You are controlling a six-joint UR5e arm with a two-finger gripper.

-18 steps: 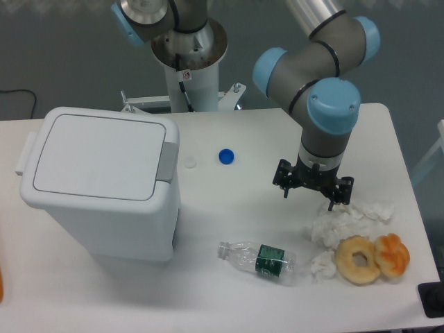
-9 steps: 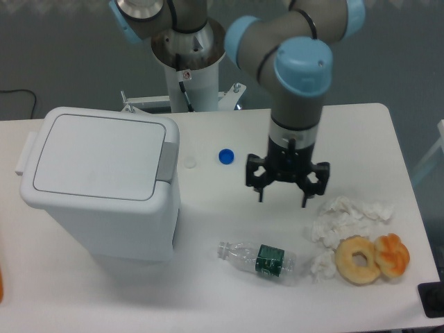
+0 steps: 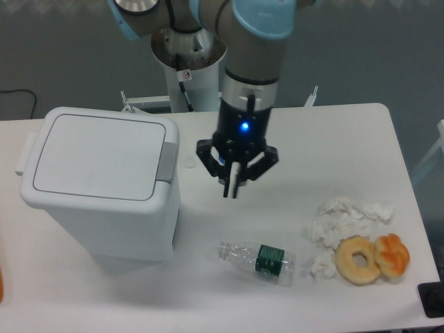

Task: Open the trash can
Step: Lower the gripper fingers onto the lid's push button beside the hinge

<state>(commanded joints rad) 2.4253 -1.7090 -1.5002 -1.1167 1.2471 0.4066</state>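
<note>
Bench point(image 3: 361, 132): white, carries everything. Trash can point(image 3: 104, 184): biggest thing here, white boxy bin, lid flat and shut, sits to the tool's left as the camera sees it, near the bench's left edge. Its grey push tab point(image 3: 166, 161) runs along the lid edge that faces the tool, long axis going front to back in the view. That tab is the nearest part of the can to the tool, just across a small gap, roughly level with the fingertips in the picture.

Tool point(image 3: 232, 187): hangs pointing down over bare bench, blue light on its body. Fingers look close together at the tips, holding nothing, but from this angle I cannot tell for sure whether they are fully together.

Key relation: the tab lies straight left of the tool in the view, so the coming move is likely a short sideways shift then a press down on the tab. Height of the tool above the tab is not readable.

Smaller stuff, on the tool's other side and toward the camera: crumpled tissues point(image 3: 347, 218), plastic bottle point(image 3: 258, 258) lying on its side, donut point(image 3: 358, 259), orange pastry point(image 3: 393, 254).
</note>
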